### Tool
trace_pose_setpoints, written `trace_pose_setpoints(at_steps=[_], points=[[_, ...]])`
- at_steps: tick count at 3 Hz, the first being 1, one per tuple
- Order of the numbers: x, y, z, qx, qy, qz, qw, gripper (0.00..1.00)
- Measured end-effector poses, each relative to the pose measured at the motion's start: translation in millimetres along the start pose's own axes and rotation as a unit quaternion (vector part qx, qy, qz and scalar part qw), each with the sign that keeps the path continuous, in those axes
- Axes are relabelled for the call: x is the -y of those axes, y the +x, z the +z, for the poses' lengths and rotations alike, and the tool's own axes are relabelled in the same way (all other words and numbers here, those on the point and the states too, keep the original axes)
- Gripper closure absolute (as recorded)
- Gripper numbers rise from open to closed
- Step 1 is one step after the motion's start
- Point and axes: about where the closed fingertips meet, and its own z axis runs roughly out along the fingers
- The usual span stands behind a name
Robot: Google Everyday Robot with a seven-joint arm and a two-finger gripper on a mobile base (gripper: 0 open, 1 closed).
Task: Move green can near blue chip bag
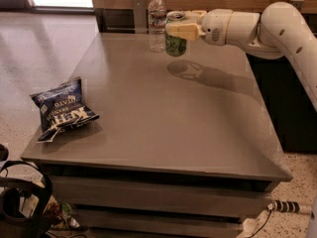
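Note:
The green can [175, 44] has a silver top and hangs in the air above the far part of the grey table [168, 118], its shadow on the surface below. My gripper [179, 29] comes in from the right on a white arm and is shut on the can's upper part. The blue chip bag [62, 109], dark blue with white lettering, lies at the table's front left edge, far from the can.
A clear plastic water bottle [157, 22] stands upright just left of the can at the table's far edge. A wooden wall panel runs behind the table. A dark bag [20, 202] and cables lie on the floor at the front left.

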Motion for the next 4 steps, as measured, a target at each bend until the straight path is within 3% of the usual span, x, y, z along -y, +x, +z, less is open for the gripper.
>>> trace_pose_setpoints(at_steps=[2, 3, 4], points=[[-69, -27, -18, 0.020, -0.048, 0.033, 0.9981, 1.00], [-128, -33, -9, 0.023, -0.088, 0.058, 0.9941, 1.00], [-170, -30, 4, 0.015, -0.115, 0.070, 0.9908, 1.00]])
